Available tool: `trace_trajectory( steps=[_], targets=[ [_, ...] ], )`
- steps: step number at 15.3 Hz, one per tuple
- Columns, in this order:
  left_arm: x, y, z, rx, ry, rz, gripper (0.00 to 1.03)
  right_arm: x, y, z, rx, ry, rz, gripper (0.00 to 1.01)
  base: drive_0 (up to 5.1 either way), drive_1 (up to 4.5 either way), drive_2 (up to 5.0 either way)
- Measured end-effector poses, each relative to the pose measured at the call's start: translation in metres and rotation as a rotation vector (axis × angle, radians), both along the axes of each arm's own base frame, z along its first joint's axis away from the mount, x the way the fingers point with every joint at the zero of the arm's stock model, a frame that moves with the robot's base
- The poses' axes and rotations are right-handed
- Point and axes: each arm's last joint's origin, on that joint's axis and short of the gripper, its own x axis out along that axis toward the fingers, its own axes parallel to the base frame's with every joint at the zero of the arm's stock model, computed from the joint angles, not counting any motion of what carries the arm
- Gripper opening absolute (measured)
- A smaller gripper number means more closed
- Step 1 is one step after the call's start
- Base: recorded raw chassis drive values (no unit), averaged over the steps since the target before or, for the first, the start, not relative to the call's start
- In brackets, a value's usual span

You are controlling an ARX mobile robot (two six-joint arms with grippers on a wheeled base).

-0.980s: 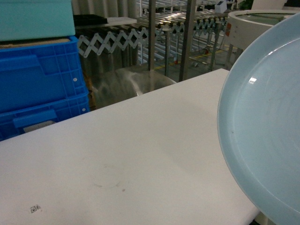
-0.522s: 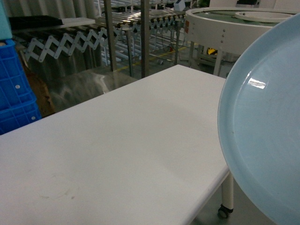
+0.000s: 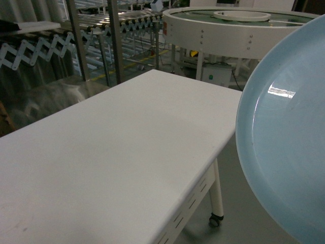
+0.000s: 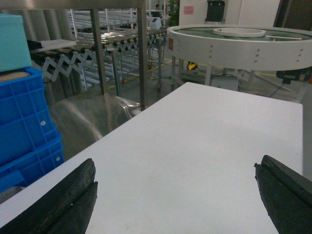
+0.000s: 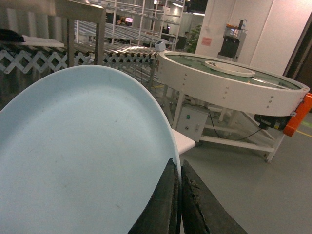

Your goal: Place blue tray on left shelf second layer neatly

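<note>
One right gripper (image 5: 179, 195) pinches the rim of our blue tray (image 5: 83, 161) up beside the white table (image 3: 117, 152), the left gripper (image 4: 175, 195) gapes empty, so we should carry it level and slow.

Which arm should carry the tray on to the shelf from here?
The right. Its fingers are already clamped on the rim of the blue tray, held up beside the white table. The left gripper is open and empty above the table.
</note>
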Motion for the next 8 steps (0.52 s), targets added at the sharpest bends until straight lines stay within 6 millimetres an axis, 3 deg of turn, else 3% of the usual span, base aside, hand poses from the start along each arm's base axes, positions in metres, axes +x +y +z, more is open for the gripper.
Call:
trace_trajectory(
  steps=[8],
  targets=[
    [0.0,0.0,0.0,0.0,0.0,0.0,0.98,0.0,0.0,0.0,0.0,0.0,0.0,0.02,-1.5,-1.54,-1.5]
  ],
)
